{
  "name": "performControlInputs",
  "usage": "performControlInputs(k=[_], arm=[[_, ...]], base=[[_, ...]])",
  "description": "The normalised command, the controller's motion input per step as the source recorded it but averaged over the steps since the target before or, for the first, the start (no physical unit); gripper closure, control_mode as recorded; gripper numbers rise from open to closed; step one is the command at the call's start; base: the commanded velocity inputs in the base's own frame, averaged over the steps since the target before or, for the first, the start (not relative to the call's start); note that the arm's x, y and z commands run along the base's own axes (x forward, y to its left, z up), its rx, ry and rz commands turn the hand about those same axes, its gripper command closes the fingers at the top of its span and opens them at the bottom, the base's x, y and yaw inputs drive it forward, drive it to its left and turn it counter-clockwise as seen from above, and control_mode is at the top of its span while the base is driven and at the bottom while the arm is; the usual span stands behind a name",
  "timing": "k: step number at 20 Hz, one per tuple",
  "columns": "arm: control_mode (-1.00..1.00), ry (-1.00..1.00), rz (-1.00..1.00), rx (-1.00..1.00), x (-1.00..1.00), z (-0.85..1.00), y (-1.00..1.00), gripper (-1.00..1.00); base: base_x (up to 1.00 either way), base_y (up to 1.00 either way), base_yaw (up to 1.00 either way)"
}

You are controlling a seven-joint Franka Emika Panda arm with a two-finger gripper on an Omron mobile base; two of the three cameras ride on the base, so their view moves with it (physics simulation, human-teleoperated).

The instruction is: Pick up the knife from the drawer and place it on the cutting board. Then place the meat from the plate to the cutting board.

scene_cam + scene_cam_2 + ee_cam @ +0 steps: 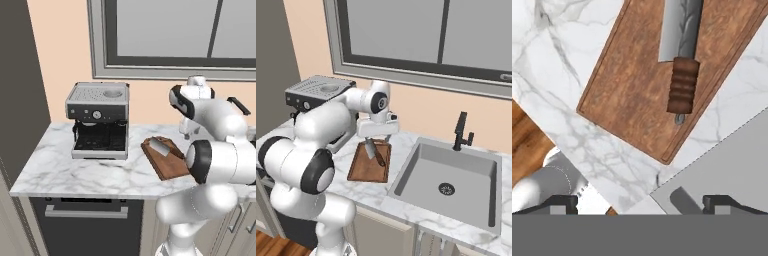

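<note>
The knife (681, 55) lies flat on the cutting board (637, 95), blade and ribbed brown handle both within the raised rim; the first half of the task reads as done. The pincer (377, 136) hangs above the board with its jaws spread wide and nothing between them, so the knife is released. The second half appears not yet begun: no meat rests on the board, and the plate that carries it cannot be located from here.

Edges: the cutting board sits at an angle on the marble counter (75, 170), its long side just beside the rim of the sink (451, 185). The knife handle ends near that side of the board. An espresso machine (98, 120) stands on the counter to the far side of the board, apart from it.

Open room: the stretch of board beside the knife is bare and looks wide enough to take the meat. Bare marble lies between the board and the counter's front edge. The space above the board is unobstructed for lifting away.
</note>
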Motion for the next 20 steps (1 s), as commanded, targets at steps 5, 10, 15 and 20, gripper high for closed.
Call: performControlInputs(k=[5,10,15,20], arm=[[-1.00,-0.26,-0.24,0.07,-0.38,0.07,0.03,-1.00],[-1.00,-0.14,-0.31,0.00,-0.20,0.27,0.05,-1.00],[-1.00,-0.01,-0.20,0.00,-0.02,0.41,0.01,-1.00],[1.00,0.00,-0.05,0.00,0.00,0.20,0.00,-1.00]], base=[[0.00,0.00,0.00],[0.00,0.00,0.00],[0.00,0.00,0.00],[-0.06,-0.05,-0.05]])
